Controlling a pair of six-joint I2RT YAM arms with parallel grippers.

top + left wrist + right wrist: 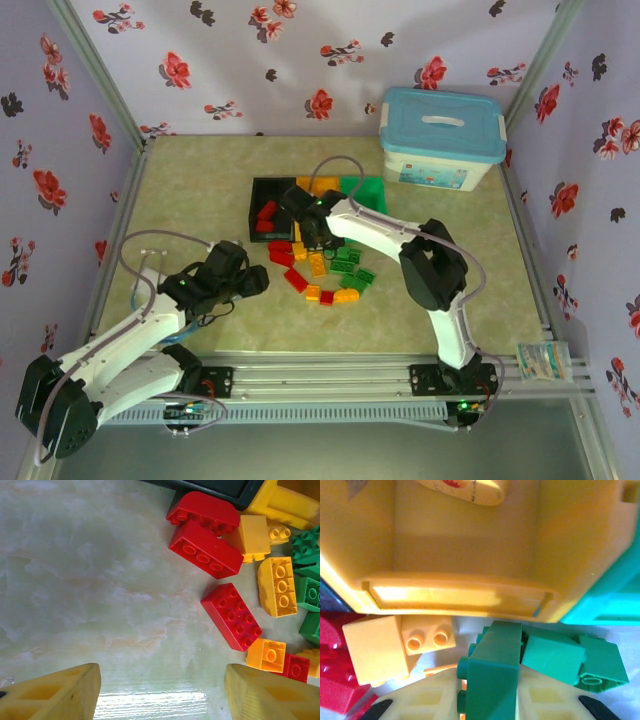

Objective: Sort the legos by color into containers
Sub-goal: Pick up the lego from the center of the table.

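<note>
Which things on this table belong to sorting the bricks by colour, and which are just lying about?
Belong: loose bricks; green brick in the right pincer; black bin; yellow bin; green bin.
Lying about: white box with blue lid.

No words or numbers can be read here. The big white plastic box with the light blue lid has a picture label on its front, but the print is too small. A cream shape with red marks by the yellow-orange plastic bin is too blurry.
</note>
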